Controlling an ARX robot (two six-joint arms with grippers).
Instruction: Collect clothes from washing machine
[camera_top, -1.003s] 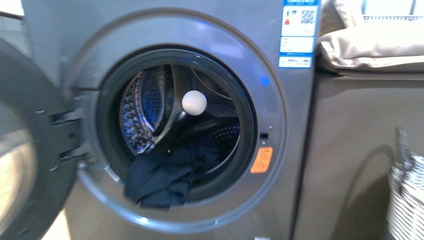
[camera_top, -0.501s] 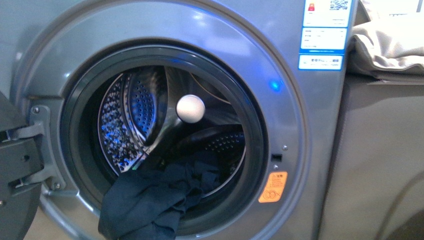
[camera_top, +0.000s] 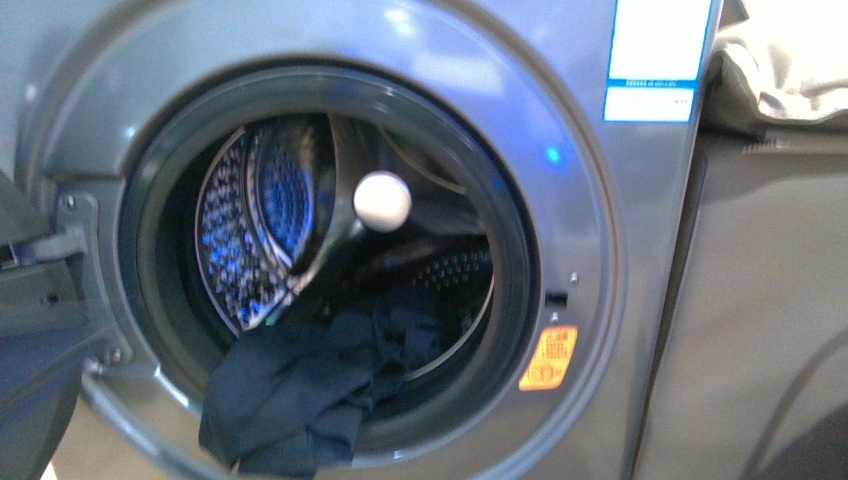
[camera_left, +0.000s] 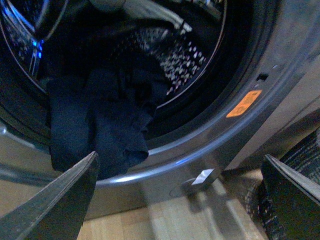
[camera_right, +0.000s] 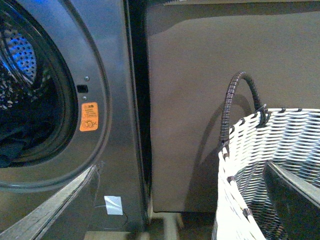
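The grey washing machine (camera_top: 590, 300) fills the front view with its door swung open to the left. Dark navy clothes (camera_top: 300, 390) hang in a heap over the lower lip of the drum mouth, and the perforated drum (camera_top: 245, 235) shows behind them. In the left wrist view the clothes (camera_left: 100, 120) drape over the rim just beyond my left gripper (camera_left: 180, 200), which is open and empty. My right gripper (camera_right: 180, 200) is open and empty too, low beside the machine's front (camera_right: 107, 65). Neither arm shows in the front view.
A round silver knob is part of the drum. The open door (camera_top: 30, 330) stands at the left. A woven grey-and-white basket (camera_right: 270, 170) with a dark handle stands on the floor right of the machine, before a brown cabinet (camera_right: 200, 100). Beige fabric (camera_top: 790, 70) lies on top.
The front view has closed in on the drum mouth; the machine looks larger, the basket has left that view, and the clothes sit lower in the picture.
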